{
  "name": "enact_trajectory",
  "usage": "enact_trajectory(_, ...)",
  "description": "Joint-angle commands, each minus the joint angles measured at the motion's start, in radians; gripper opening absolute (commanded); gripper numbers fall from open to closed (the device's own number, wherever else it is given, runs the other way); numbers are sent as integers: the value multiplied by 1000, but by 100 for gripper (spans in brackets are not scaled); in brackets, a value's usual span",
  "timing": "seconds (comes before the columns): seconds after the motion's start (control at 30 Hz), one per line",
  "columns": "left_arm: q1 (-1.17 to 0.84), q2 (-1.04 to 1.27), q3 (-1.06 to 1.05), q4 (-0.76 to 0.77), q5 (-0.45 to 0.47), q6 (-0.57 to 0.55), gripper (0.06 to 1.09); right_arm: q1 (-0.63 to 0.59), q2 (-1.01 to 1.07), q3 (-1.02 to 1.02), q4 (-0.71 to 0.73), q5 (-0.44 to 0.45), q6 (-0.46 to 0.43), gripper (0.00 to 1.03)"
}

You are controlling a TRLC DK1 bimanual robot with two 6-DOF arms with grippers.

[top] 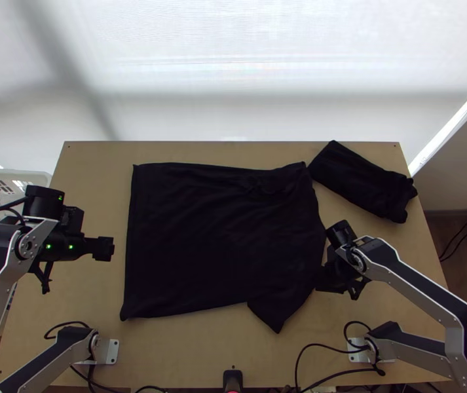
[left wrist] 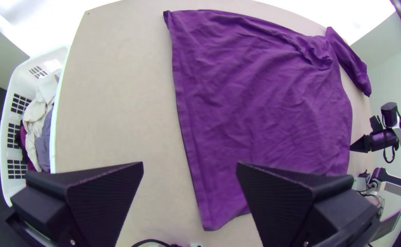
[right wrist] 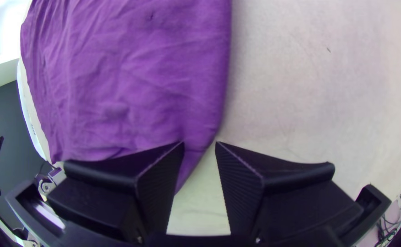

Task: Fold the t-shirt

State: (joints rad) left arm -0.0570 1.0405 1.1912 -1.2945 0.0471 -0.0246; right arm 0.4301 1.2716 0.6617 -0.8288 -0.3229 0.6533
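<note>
T-shirt [top: 220,236] is lying mostly spread out on the table [top: 187,354], between the two pincers, with some wrinkles up on the far side from the right one and a corner poking toward the near edge. Left pincer [top: 107,249] is wide open, nothing in it, just off the shirt's left side. Right pincer [top: 325,280] is partly open at the right edge, a bit of cloth showing in the gap but not clamped; can't tell if it's touching. Another bundle of cloth [top: 357,180] sits beyond the right pincer, and a laundry basket [top: 37,175] is out past the left one.
</note>
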Motion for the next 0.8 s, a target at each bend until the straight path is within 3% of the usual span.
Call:
enact_trajectory(0.0, 6, 1, 19, -23, -7, 22, 105, 12, 21, -14, 7, -2, 3, 36)
enact_trajectory(0.3, 13, 3, 21, -26, -9, 26, 105, 35, 52, -10, 19, 2, 12, 49)
enact_trajectory(0.47, 11, 4, 25, -28, -9, 29, 105, 70, 57, -8, 30, 16, 19, 48)
enact_trajectory(0.63, 11, 4, 27, -38, -9, 34, 105, 95, 51, -10, 45, 58, 19, 22)
enact_trajectory(0.7, 14, 4, 21, -52, -9, 48, 105, 104, 37, -11, 49, 85, 16, 3)
enact_trajectory(0.77, 16, 9, 7, -92, -9, 78, 104, 107, 25, -13, 51, 88, 12, 3)
